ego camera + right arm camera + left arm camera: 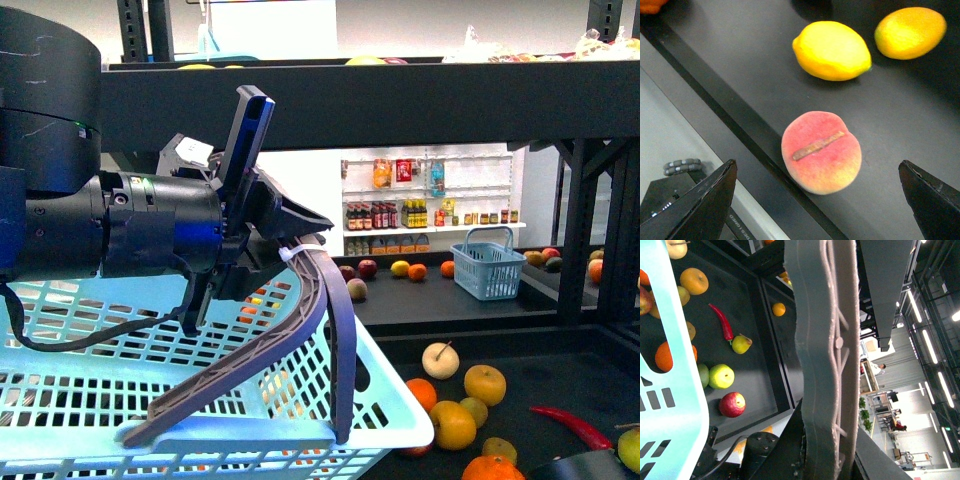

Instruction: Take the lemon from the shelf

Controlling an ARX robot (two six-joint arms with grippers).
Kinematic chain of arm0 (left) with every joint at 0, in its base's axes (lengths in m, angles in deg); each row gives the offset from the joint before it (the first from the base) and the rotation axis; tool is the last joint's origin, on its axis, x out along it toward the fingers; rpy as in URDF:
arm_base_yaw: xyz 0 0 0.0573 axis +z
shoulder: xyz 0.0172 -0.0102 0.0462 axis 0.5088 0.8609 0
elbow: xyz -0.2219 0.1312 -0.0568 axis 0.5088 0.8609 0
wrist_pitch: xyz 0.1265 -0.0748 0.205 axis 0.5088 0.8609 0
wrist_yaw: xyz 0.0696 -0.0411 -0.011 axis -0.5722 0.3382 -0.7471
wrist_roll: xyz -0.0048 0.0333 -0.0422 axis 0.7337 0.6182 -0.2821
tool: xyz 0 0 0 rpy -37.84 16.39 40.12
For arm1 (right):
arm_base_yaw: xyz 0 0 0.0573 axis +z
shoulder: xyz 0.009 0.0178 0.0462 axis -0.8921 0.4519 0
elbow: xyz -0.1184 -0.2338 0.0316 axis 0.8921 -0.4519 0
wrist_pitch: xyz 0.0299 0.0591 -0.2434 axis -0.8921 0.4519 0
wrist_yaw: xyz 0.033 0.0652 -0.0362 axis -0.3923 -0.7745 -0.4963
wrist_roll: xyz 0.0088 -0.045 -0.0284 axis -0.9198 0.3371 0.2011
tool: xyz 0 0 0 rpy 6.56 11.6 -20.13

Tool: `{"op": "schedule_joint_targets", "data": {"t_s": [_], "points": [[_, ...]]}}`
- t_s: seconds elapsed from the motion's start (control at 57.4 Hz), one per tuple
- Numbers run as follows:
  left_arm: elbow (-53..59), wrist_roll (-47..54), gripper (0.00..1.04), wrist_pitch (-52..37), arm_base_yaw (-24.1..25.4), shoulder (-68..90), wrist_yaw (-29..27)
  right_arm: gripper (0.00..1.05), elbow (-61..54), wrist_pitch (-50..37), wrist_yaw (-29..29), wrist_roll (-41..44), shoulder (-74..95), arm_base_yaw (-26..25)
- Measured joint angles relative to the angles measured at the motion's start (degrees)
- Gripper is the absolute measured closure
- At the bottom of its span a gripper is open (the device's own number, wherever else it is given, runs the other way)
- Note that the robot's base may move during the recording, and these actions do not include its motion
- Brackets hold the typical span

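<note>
Left claw (268, 238) clenched on the handle (300, 320), so the basket (100, 335) hangs ready to receive. Right claw (816, 170) gapes wide over a peach (821, 150); lemon (831, 50) sits just beyond it on the shelf (735, 70).

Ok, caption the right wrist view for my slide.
Right gripper open over a peach, the lemon and another yellow fruit beyond it on the shelf.
</note>
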Motion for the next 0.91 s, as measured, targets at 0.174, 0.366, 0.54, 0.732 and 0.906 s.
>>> {"op": "schedule_joint_targets", "data": {"t_s": [0.174,0.366,0.54,0.732,0.906], "points": [[0.0,0.0,0.94,0.0,0.0,0.0,0.0,0.07,4.4,-0.8,0.9,1.1,5.1,2.0],[0.0,0.0,0.94,0.0,0.0,0.0,0.0,0.07,10.5,-1.4,1.9,1.7,10.8,3.5],[0.0,0.0,0.94,0.0,0.0,0.0,0.0,0.07,16.3,-1.7,2.2,1.4,14.8,4.8],[0.0,0.0,0.94,0.0,0.0,0.0,0.0,0.07,22.1,-0.8,2.9,1.4,18.8,6.3],[0.0,0.0,0.94,0.0,0.0,0.0,0.0,0.07,27.6,-0.1,3.6,1.4,23.0,7.1]]}}
